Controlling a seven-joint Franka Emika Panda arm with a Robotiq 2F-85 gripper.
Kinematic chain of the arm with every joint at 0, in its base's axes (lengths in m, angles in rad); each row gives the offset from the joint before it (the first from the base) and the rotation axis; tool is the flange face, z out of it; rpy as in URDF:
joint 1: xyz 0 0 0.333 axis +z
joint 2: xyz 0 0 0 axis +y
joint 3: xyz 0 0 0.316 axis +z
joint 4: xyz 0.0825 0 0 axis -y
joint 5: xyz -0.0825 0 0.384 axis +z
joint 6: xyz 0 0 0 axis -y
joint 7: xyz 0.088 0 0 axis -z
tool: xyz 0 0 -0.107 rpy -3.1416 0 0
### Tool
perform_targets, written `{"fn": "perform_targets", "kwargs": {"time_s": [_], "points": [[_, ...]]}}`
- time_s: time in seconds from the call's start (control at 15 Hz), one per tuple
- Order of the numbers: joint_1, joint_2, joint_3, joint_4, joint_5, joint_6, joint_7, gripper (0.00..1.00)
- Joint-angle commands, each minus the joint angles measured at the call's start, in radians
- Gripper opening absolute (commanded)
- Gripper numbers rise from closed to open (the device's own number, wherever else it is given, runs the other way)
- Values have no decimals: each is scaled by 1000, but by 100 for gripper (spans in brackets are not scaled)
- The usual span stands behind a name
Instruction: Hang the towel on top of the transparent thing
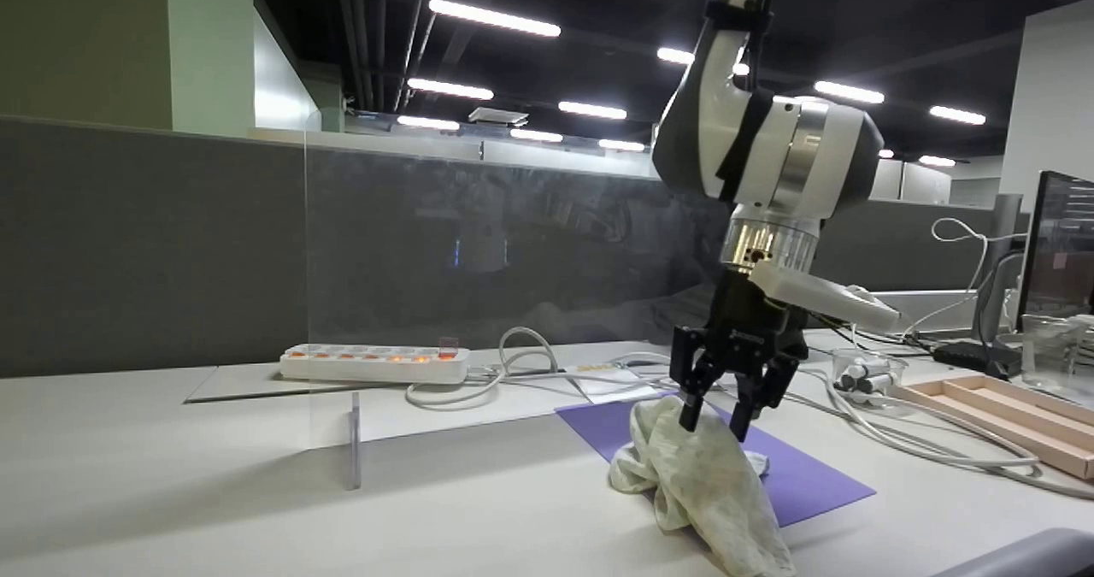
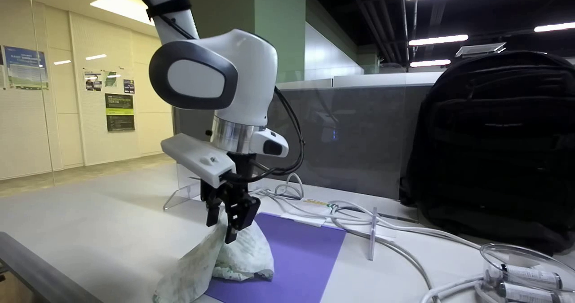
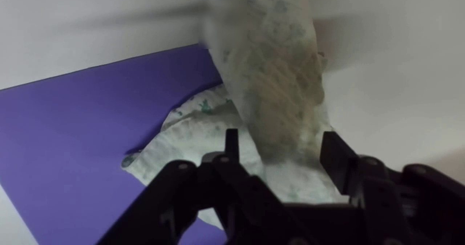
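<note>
The pale green-white towel (image 1: 705,491) lies crumpled with a raised fold, partly on a purple sheet (image 1: 812,487). It also shows in an exterior view (image 2: 247,251) and the wrist view (image 3: 276,89). My gripper (image 1: 714,427) points down at the towel's raised part with its fingers apart. It also shows in an exterior view (image 2: 221,232). In the wrist view the gripper (image 3: 279,139) has towel between and below its open fingers; I cannot tell whether they touch it. The transparent panel (image 1: 385,261) stands upright on feet behind the towel, and shows in an exterior view (image 2: 359,132).
A white power strip (image 1: 376,366) and loose cables (image 1: 530,367) lie behind the panel. A clear container with small bottles (image 1: 867,376) and a pinkish tray (image 1: 1008,419) sit beside a monitor (image 1: 1060,252). A black backpack (image 2: 498,155) stands near the grey partition (image 1: 154,252).
</note>
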Motion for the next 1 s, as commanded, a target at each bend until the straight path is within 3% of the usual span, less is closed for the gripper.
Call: {"fn": "perform_targets", "kwargs": {"time_s": [0.0,0.27,0.33,0.4,0.6,0.93], "points": [[-6,-3,2,24,12,-50,7,32],[0,-14,-12,22,-47,-68,17,4],[2,-17,-16,22,-65,-72,29,1],[-51,-25,32,23,-100,-80,55,0],[-61,-50,45,39,-194,-71,109,0],[-63,-94,42,169,-383,-186,254,0]]}}
